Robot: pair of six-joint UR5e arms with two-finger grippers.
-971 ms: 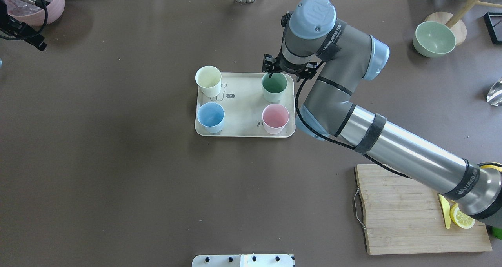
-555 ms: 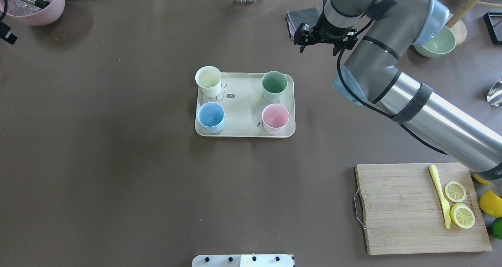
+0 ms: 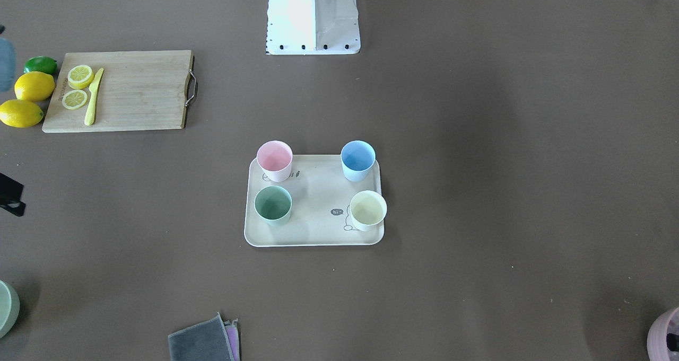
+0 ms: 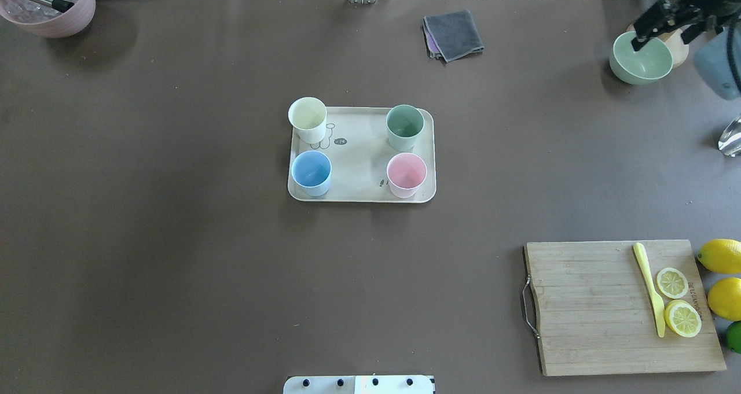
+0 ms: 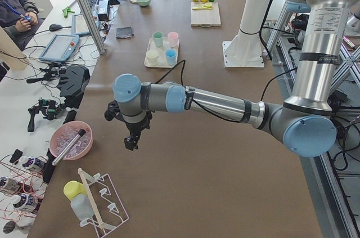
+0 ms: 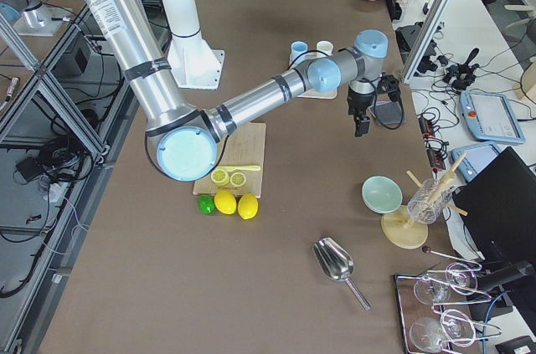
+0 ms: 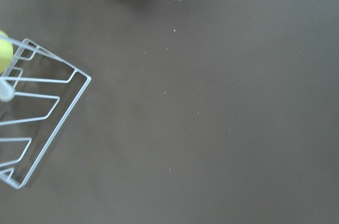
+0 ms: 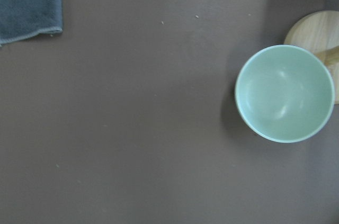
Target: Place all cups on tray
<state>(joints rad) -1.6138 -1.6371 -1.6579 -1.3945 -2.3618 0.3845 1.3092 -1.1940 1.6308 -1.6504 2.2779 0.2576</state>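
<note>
All four cups on the tray (image 4: 360, 171), upright, mouths up, one near each corner, none touching another. From overhead: cream-yellow cup (image 4: 308, 119) at the far left corner, sage green cup (image 4: 404, 126) at the far right, light blue cup (image 4: 311, 173) at the near left, pink cup (image 4: 406, 175) at the near right. Bunny drawing and "hi" bubble just beside the cream-yellow cup.

Right gripper (image 6: 361, 126) — hangs above bare table on the robot's right, well apart from the tray, between a folded grey cloth (image 4: 453, 34) and a pale green bowl (image 8: 285, 92). Fingers blurred, but spread open.

Left gripper (image 5: 131, 141) — hovers over the table's left end, near a pink bowl (image 5: 70, 139) and a white wire rack (image 7: 32, 107), far from the tray. Shows only in the side view; its fingers are open too.
</note>
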